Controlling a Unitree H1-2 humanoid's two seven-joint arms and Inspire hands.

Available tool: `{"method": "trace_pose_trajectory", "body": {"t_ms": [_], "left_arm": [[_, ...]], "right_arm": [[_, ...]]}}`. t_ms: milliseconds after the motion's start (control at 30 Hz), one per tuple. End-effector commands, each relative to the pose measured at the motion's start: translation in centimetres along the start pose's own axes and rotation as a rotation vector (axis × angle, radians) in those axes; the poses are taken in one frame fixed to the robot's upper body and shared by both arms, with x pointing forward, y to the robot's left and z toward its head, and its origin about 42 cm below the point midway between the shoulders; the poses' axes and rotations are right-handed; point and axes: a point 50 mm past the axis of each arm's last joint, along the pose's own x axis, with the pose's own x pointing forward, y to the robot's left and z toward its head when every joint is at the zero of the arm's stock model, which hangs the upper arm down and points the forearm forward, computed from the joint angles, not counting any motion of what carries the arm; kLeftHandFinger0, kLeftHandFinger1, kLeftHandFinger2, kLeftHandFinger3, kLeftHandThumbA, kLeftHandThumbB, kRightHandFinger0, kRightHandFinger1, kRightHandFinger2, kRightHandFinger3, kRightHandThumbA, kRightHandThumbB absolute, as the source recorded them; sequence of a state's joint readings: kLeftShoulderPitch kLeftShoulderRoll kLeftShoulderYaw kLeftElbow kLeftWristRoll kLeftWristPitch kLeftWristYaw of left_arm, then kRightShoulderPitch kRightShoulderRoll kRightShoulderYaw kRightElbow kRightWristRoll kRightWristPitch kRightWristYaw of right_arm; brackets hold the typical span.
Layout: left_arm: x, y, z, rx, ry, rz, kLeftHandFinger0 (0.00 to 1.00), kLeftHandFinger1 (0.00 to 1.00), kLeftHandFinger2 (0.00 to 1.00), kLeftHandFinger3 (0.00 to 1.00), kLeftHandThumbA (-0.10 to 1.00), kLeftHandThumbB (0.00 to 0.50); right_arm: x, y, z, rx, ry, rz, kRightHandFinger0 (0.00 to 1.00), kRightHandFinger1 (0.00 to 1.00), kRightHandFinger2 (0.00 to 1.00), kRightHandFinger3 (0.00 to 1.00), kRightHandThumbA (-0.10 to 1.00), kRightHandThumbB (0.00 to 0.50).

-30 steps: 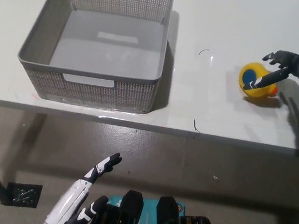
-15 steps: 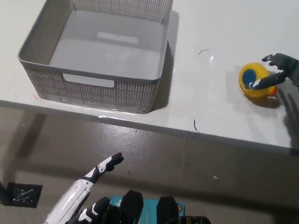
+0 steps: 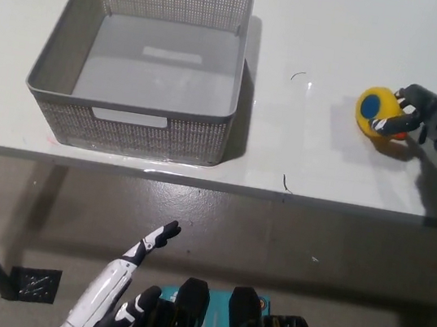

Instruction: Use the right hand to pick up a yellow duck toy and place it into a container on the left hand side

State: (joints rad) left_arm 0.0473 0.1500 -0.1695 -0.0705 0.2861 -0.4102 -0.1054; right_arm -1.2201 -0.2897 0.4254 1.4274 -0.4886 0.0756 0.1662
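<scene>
Grey plastic basket (image 3: 130, 121), matt, walls w/ fine perforated mesh, smooth rim & floor. White counter (image 3: 302, 155), smooth, slightly glossy, faint reflections near front edge. Yellow duck toy (image 3: 376, 113), smooth shiny plastic or rubber, blue patch. Black right hand (image 3: 423, 116), matt hard plastic. White left hand (image 3: 113, 292), glossy plastic shell, black trim. Dull, speckled grey floor (image 3: 273, 237) below.

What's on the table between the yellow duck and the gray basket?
Nothing solid. In the head view, the white table between the gray basket and the yellow duck toy, which the black right hand is closing on, is bare except for a few tiny dark marks.
</scene>
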Motion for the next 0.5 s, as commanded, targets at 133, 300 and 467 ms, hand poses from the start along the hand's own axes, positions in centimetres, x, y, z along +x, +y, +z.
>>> {"method": "trace_pose_trajectory", "body": {"t_ms": [133, 300, 467], "left_arm": [[0.9, 1.0, 1.0, 0.028, -0.053, -0.001, 1.00, 1.00, 1.00, 1.00, 1.00, 0.313], [1.0, 1.0, 0.9, 0.022, -0.054, -0.001, 1.00, 1.00, 1.00, 1.00, 1.00, 0.316], [0.9, 1.1, 0.9, 0.024, -0.047, -0.002, 1.00, 1.00, 1.00, 1.00, 1.00, 0.317]], "right_arm": [[-0.5, -3.6, 0.3, 0.085, -0.041, -0.219, 0.25, 0.71, 0.96, 0.50, -0.10, 0.172], [-0.7, -4.5, 0.3, 0.143, -0.078, -0.280, 0.03, 0.55, 0.88, 0.88, -0.10, 0.151], [-1.4, -6.7, 1.7, 0.215, -0.194, -0.412, 0.00, 0.47, 0.83, 0.89, -0.10, 0.161]]}}
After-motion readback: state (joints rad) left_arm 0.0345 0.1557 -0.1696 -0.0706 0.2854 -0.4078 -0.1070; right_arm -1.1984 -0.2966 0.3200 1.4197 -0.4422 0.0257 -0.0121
